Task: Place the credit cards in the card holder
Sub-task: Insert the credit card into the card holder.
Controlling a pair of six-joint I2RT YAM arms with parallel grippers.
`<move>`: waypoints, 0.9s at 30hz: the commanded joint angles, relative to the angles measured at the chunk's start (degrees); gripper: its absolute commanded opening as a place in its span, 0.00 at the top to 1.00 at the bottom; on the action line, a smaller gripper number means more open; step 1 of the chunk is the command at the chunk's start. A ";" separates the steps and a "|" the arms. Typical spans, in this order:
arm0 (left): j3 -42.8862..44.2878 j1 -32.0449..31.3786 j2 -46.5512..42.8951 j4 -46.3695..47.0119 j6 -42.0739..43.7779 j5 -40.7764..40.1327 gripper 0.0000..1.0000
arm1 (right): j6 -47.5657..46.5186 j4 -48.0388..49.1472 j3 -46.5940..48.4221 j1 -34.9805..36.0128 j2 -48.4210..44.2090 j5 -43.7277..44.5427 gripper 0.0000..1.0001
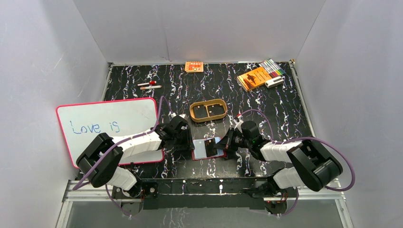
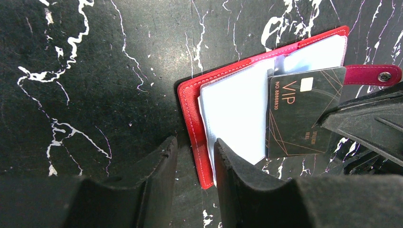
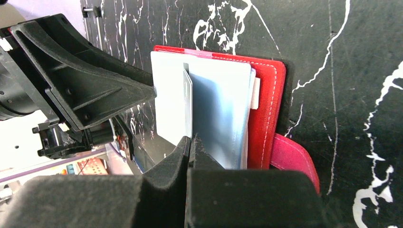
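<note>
The red card holder (image 1: 204, 149) (image 2: 190, 114) (image 3: 271, 99) lies open on the black marbled table between my two grippers, its pale pockets facing up. My right gripper (image 1: 225, 146) (image 3: 190, 138) is shut on a dark credit card (image 2: 299, 114) marked VIP. That card is held at a slant over the pockets, its left edge against them. My left gripper (image 1: 188, 142) (image 2: 195, 142) is open astride the holder's left corner, one finger on the table and the other over the pockets. The snap tab (image 2: 375, 75) sticks out on the right.
A whiteboard (image 1: 109, 126) reading "Love is" lies at the left under my left arm. A tan oval tray (image 1: 208, 110) sits just behind the holder. At the back are an orange packet (image 1: 194, 66), an orange booklet (image 1: 254, 77), markers (image 1: 273, 68) and two pens (image 1: 149, 85).
</note>
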 commanded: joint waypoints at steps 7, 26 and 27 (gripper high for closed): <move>1.18 -0.18 0.67 -1.66 -0.05 -0.50 0.69 | -2.40 -0.50 -0.94 0.38 -0.64 4.38 1.00; 1.57 -0.20 1.54 -1.58 -0.23 -0.42 0.69 | -0.92 5.89 -1.04 2.38 4.37 2.52 1.00; 1.57 -0.18 1.55 -1.58 -0.19 -0.37 0.69 | -0.85 6.18 -1.07 2.65 4.64 2.66 1.00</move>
